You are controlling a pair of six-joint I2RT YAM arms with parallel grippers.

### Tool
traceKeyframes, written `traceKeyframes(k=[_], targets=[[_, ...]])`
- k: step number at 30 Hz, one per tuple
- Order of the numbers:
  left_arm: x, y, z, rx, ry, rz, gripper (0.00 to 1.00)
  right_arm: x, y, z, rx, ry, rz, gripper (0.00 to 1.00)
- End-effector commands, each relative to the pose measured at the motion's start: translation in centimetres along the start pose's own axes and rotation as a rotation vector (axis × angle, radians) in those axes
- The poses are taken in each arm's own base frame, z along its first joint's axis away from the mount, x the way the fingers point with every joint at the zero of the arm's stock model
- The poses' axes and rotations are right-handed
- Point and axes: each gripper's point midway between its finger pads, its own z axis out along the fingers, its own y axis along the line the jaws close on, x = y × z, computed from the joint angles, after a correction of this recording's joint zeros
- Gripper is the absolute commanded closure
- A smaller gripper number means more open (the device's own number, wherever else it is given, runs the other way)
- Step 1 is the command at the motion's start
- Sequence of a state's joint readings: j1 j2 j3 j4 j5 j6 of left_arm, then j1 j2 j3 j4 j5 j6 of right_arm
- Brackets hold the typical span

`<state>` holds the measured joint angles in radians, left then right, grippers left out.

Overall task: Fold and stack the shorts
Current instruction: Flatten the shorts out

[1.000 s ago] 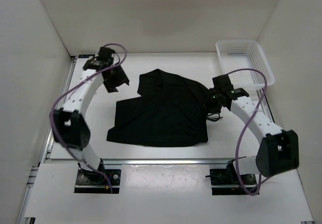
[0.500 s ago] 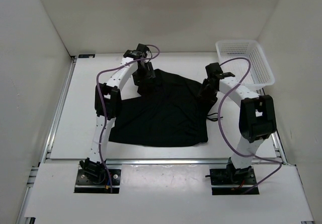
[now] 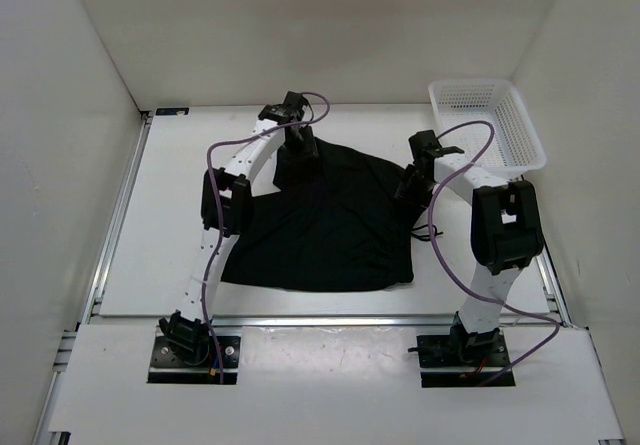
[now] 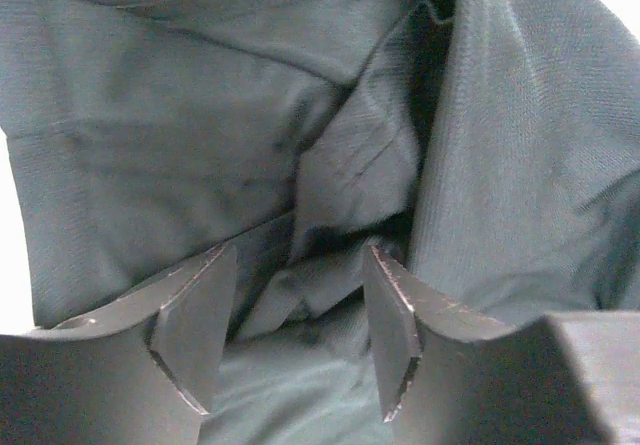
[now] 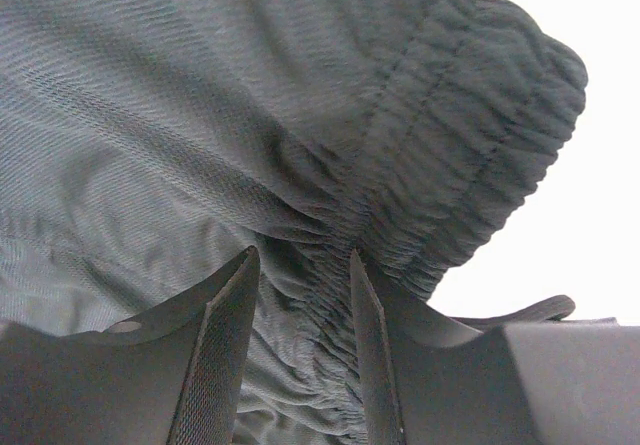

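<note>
The black shorts [image 3: 325, 225] lie spread across the middle of the table, rumpled at the far side. My left gripper [image 3: 297, 161] is down on their far left corner. In the left wrist view it [image 4: 295, 330] is open, with creased black fabric [image 4: 340, 175] under and between its fingers. My right gripper [image 3: 411, 187] is at the shorts' right edge. In the right wrist view it [image 5: 298, 350] stands open astride the gathered elastic waistband [image 5: 440, 165], and the cloth fills the gap. A loop of drawstring [image 3: 426, 233] lies just off the right edge.
A white mesh basket [image 3: 487, 125] stands at the far right corner, just behind the right arm. White walls close in the table [image 3: 170, 215] on the left, back and right. The table's metal front rail [image 3: 320, 319] runs just below the shorts.
My left arm has swung in from the far left of the table onto the shorts' far left corner. My right arm has swung inward at the elbow, and its gripper has come down onto the waistband.
</note>
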<state>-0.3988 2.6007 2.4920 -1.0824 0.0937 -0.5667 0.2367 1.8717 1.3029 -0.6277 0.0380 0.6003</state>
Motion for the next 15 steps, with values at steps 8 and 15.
traceKeyframes(k=[8, 15], targets=[[-0.2, -3.7, -1.4, 0.056, -0.063, 0.033, 0.87, 0.1, -1.4, -1.3, 0.006, -0.018, 0.014, 0.53], [-0.3, -3.8, -5.1, 0.049, -0.087, 0.021, 0.90, 0.4, -2.4, -1.0, 0.024, -0.034, 0.023, 0.37]])
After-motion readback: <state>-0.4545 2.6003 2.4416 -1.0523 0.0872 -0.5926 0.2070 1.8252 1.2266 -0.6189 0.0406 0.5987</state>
